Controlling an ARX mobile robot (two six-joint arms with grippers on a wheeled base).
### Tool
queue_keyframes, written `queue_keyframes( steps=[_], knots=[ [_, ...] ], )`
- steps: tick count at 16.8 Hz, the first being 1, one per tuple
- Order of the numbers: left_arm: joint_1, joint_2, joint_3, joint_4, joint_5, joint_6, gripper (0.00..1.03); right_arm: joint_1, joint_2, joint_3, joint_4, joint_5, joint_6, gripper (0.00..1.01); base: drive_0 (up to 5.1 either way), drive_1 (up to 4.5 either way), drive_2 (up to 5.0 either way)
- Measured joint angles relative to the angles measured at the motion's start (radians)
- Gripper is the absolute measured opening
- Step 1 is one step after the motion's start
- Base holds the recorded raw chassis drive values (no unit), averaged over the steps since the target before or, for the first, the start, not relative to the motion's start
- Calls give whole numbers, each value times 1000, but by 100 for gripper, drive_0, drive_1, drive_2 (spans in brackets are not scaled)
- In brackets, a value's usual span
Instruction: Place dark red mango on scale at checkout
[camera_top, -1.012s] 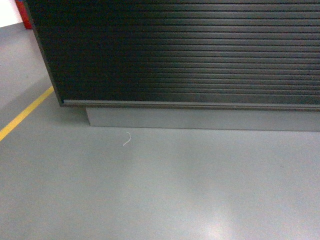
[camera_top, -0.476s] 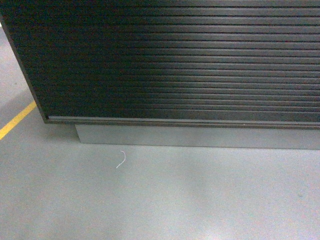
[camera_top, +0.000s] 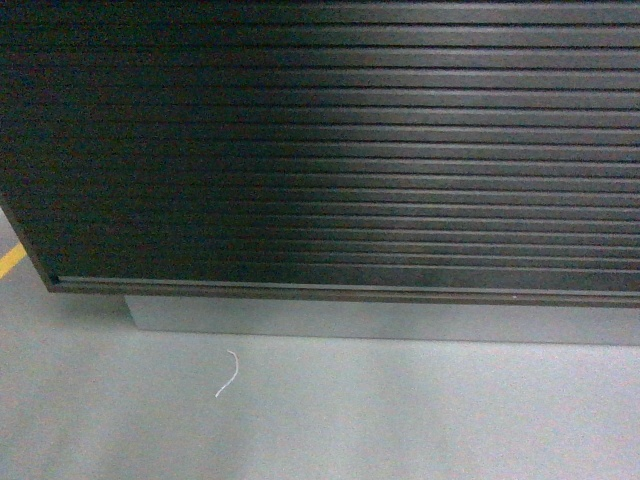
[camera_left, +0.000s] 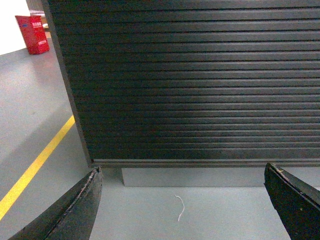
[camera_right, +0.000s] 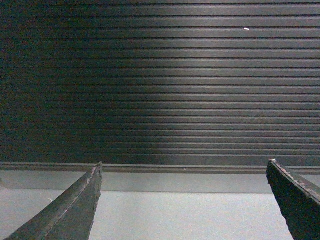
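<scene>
Dark ribbed panel: one checkout (camera_top: 330, 150) front fills most of my head view; I see it again in both wrist views, slats running horizontally.
Plinth: one grey base strip (camera_top: 380, 322) under the panel, lower part of the head frame, cut off at the right edge.
Counter top: out of frame in all three views; I cannot see what stands on it.
Mango and scale: neither shows in any view, so I cannot place them.
Floor: grey floor (camera_top: 400, 420), one small white curl of thread (camera_top: 228, 373) lying lower left of centre, just in front of the plinth.
Yellow line: one stripe (camera_left: 35, 167) on the floor, left side of the left wrist view; only a sliver at the left edge of the head view.
Red crate: one (camera_left: 33, 34), upper left corner of the left wrist view, partly cut off, print unreadable.
Left gripper (camera_left: 185, 207): two dark fingers at the bottom corners, spread wide apart, nothing between them, pointed level at the panel's lower edge.
Right gripper (camera_right: 185, 205): two fingers likewise spread wide, nothing held, aimed at the panel and plinth.
Arms: not visible in the head view.
</scene>
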Motion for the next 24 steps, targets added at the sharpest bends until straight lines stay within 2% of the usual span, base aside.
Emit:
queue_keyframes(
  steps=[14,24],
  knots=[
    [0,0,0,-1,0,0,98,0,0,0,-3,0,0,98,-7,329,-343],
    [0,0,0,-3,0,0,98,0,0,0,-4,0,0,98,0,0,0]
  ],
)
